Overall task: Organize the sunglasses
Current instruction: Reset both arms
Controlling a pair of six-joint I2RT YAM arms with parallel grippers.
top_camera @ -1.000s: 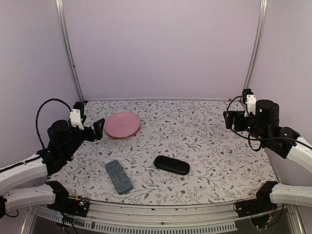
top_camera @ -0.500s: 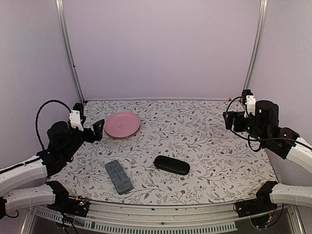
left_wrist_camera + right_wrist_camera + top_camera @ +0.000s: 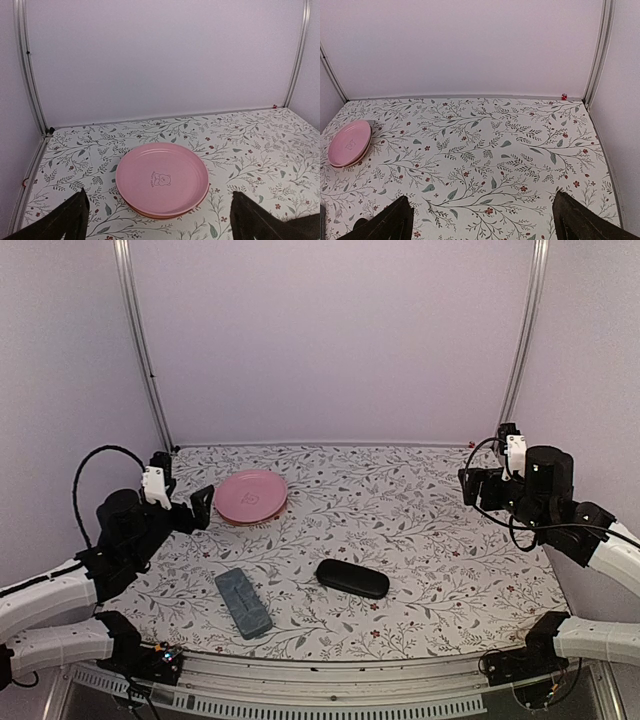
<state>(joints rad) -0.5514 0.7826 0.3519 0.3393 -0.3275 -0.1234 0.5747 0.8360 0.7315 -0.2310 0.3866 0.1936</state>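
Observation:
No sunglasses show in any view; they are hidden or out of view. My left gripper (image 3: 186,492) hovers open at the table's left side, just left of a pink plate (image 3: 250,495). In the left wrist view the plate (image 3: 162,177) lies ahead between the spread fingers of the left gripper (image 3: 160,220), and nothing is held. My right gripper (image 3: 486,466) is raised at the right side, open and empty. In the right wrist view, only the floral cloth lies between the fingers of the right gripper (image 3: 480,220).
A black oblong hard case (image 3: 352,578) lies closed at the front centre. A grey-blue rectangular case (image 3: 243,602) lies closed to its left, near the front edge. The pink plate (image 3: 350,142) holds nothing. Walls with metal rails enclose the floral table (image 3: 420,530).

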